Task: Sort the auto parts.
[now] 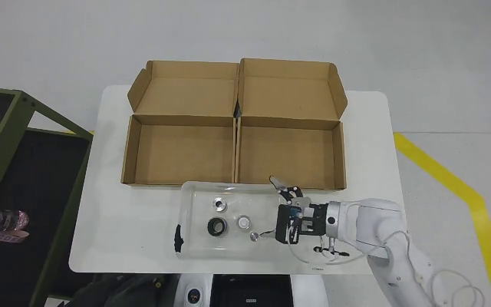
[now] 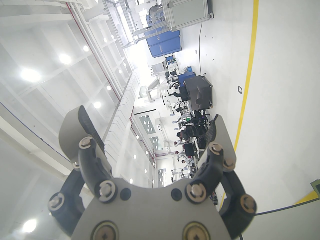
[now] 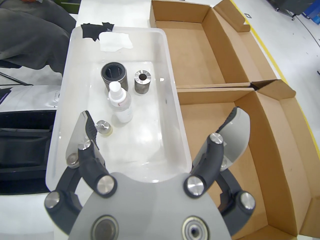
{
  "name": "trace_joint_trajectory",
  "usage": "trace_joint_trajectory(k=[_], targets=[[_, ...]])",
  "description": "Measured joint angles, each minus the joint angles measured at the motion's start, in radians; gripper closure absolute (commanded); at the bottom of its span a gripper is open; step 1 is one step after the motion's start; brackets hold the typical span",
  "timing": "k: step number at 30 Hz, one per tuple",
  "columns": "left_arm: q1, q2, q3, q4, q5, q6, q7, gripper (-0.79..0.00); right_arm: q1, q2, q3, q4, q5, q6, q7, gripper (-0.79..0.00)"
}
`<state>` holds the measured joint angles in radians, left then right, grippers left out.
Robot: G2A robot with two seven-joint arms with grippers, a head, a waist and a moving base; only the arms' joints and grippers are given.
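A clear plastic bin [image 1: 186, 201] [image 3: 172, 83] stands at the table's front. It holds a black ring bearing [image 3: 114, 74] [image 1: 216, 227], a grey metal bushing [image 3: 142, 81] [image 1: 220, 205], a small white bottle [image 3: 121, 104] [image 1: 244, 222] and a small metal knob [image 3: 103, 127] [image 1: 253, 236]. My right gripper [image 3: 161, 118] [image 1: 272, 209] is open above the bin's right end, holding nothing. One finger is near the knob and the other is over the bin's far rim. My left gripper [image 2: 150, 126] is open and holds nothing, pointing out into the room.
Two open cardboard boxes, left [image 1: 180, 153] [image 3: 195, 51] and right [image 1: 288, 157] [image 3: 225, 138], sit side by side behind the bin, nothing inside either. Black tape [image 3: 95, 29] marks the bin's far end. A green frame [image 1: 31, 153] stands left of the table.
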<state>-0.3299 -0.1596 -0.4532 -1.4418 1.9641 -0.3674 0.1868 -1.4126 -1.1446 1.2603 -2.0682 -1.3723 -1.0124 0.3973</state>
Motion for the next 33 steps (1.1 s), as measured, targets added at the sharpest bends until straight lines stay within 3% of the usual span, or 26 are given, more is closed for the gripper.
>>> trace_joint_trajectory(k=[33], targets=[[0.000,0.000,0.000,0.000,0.000,0.000,0.000,-0.785,0.128,-0.005,-0.271,0.156,-0.009,0.072,0.055,-0.785]])
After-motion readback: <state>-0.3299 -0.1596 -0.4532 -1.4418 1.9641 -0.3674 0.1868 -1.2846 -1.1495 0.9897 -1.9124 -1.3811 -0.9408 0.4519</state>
